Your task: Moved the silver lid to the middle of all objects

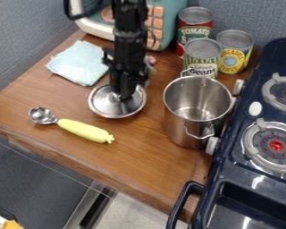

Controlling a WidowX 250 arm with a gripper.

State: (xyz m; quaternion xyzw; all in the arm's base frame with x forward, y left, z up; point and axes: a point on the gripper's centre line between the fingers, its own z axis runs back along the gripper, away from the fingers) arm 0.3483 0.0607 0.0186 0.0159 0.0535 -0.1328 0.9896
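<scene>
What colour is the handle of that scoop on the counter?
The scoop's handle is pale yellow-green, seen in the camera view.

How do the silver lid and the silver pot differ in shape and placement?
The lid is a shallow, domed disc; the pot is deep and open at the top.
The pot has loop handles on its sides, whereas the lid's rim is plain.
The pincer is over the lid's centre, while the pot stands nearer the stove.
Both are round, shiny metal.

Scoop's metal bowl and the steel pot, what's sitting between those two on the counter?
The silver lid lies between them, with the pincer over its middle, as the camera view shows.
</scene>
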